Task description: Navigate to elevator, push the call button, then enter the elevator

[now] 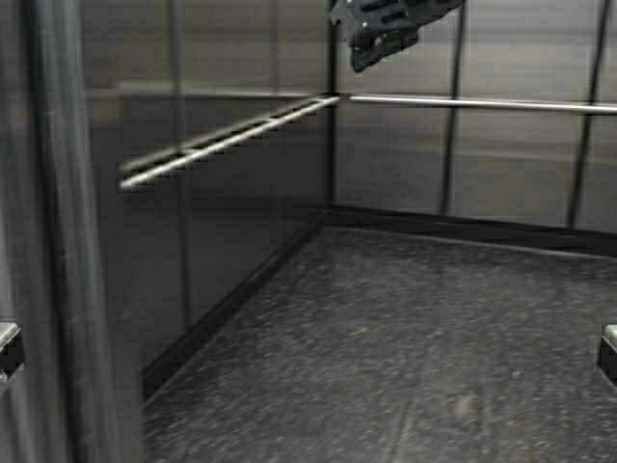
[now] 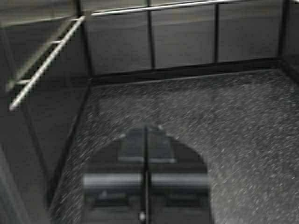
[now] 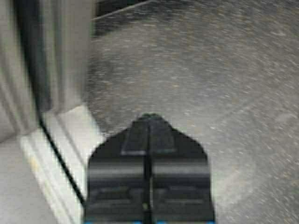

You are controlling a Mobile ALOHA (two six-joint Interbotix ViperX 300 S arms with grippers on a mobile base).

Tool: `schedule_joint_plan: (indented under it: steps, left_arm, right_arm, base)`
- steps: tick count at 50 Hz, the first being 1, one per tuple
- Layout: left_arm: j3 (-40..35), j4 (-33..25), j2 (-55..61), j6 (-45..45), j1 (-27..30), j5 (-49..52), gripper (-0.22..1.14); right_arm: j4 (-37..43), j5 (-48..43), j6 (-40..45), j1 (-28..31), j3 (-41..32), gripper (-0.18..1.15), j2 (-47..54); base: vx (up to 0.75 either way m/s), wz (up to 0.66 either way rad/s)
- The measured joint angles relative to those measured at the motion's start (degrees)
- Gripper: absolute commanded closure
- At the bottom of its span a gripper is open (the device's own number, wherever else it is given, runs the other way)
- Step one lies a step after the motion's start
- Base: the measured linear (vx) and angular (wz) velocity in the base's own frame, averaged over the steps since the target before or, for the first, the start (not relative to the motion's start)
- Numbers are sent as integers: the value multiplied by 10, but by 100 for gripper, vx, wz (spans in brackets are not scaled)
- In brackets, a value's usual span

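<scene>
I am at the threshold of the elevator cab, facing its steel panel walls. A tubular handrail runs along the left wall and along the back wall. The cab also shows in the left wrist view. The call button is out of view. My left gripper is shut and empty, held level, high over the dark speckled floor. My right gripper is shut and empty over the floor, just past the pale door sill.
A steel door frame stands close on my left. A dark piece of hardware hangs into the top of the high view. The speckled floor stretches ahead to the black skirting along the walls.
</scene>
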Motion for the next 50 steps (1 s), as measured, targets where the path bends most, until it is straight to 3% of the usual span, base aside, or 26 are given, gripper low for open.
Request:
schedule_joint_plan:
  steps: [25,50]
  left_arm:
    - [-1,-4,-3,-4,-4,-1,89]
    - [-3,-6,6,4,-1,-1,89]
  right_arm:
    - [2,0,-1,-24,-11,91,-21]
    - [2,1,-4,-55,-11,91,-49]
  base:
    - [41,-41]
    - [45,-14]
